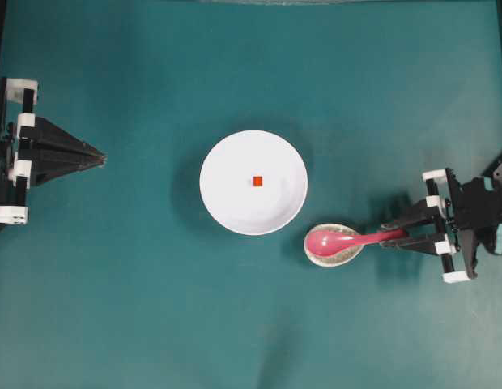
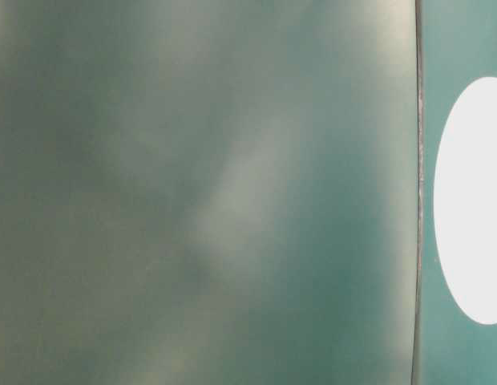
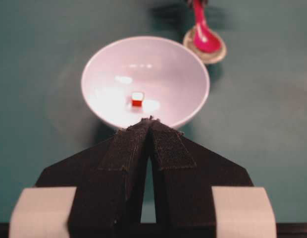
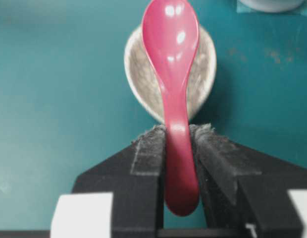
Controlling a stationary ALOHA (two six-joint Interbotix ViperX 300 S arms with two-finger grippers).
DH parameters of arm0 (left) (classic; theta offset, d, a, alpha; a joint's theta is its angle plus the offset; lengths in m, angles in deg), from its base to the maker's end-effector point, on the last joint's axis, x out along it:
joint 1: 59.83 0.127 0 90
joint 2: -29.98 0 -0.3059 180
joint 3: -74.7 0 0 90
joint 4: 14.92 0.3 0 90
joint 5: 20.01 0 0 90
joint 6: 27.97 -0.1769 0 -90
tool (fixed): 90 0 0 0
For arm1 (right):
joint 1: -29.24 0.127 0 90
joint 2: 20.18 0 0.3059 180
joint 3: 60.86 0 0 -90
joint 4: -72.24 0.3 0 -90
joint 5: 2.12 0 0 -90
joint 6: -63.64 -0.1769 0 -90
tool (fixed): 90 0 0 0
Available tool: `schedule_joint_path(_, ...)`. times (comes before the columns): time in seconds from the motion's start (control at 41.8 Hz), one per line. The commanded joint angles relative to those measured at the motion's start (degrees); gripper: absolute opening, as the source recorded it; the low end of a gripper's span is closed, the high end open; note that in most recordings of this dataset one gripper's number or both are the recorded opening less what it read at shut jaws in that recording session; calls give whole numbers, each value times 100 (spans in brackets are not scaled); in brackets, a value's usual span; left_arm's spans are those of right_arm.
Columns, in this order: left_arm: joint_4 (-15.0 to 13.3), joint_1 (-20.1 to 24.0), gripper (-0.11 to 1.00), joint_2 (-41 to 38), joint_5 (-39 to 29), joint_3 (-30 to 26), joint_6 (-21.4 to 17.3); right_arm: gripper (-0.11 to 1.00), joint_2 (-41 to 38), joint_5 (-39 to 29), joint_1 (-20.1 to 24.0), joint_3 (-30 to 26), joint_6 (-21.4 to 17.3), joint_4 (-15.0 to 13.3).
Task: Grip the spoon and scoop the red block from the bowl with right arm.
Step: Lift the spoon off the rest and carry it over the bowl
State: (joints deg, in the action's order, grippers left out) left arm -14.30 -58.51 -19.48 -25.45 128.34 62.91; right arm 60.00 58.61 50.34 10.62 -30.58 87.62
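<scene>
The pink spoon lies with its scoop in a small cream dish, its handle pointing right. My right gripper has both pads pressed against the sides of the handle, shut on it. The white bowl stands mid-table, up and left of the spoon. The tiny red block rests at the bowl's centre. My left gripper is shut at the far left, its tips pointing at the bowl and holding nothing.
The small oval crackle-patterned dish under the spoon sits just off the bowl's lower right rim. The table-level view is blurred; only the bowl shows as a white shape at its right edge.
</scene>
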Motion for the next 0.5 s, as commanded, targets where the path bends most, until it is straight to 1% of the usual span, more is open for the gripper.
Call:
schedule_joint_path(0.0, 18, 0, 0, -26, -18, -158, 0, 24, 571, -369, 0, -123, 0, 9)
schedule_joint_path(0.048, 18, 9, 0, -35, -18, -149, 0, 24, 844, -677, -18, -185, 0, 9)
schedule_joint_path(0.167, 18, 9, 0, -26, -18, -158, 0, 24, 1740, -1854, -123, -457, 114, 9)
schedule_joint_path(0.239, 18, 0, 0, -26, -18, -158, 0, 24, 2355, -2742, -255, -677, 308, 9)
schedule_joint_path(0.287, 18, 0, 0, -35, -18, -158, 0, 24, 2654, -3164, -343, -782, 431, 0)
schedule_joint_path(0.359, 18, 0, 0, -26, -18, -149, 0, 24, 3182, -3999, -554, -1011, 694, 0)
schedule_joint_path(0.478, 18, 0, 0, -35, -18, -141, 0, 24, 3797, -5036, -967, -1345, 993, 0)
